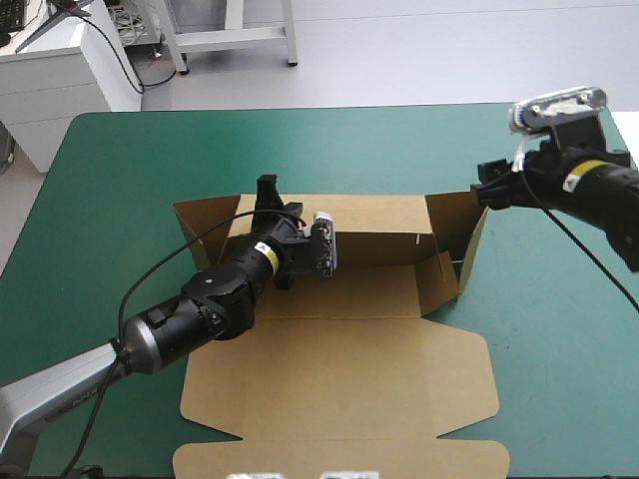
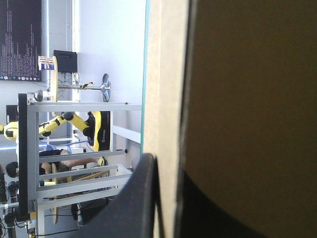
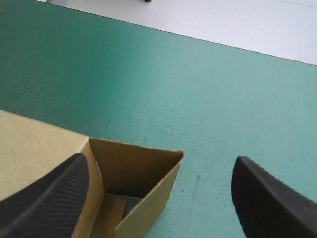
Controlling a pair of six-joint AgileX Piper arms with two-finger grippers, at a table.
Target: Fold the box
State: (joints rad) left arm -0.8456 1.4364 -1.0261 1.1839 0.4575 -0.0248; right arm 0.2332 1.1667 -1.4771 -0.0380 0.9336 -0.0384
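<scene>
A: Box?
B: Brown box [image 1: 339,379] mid-table on the teal-green cover [image 1: 110,210]. Open tray, far wall up, lid flat toward the near edge. Tray's long axis runs left-right.
A: Grippers?
B: Left gripper [image 1: 267,185] is clamped on the far wall; only its wrist view shows board between the fingers. Right gripper [image 1: 486,192] is at the far right corner, fingers apart.
</scene>
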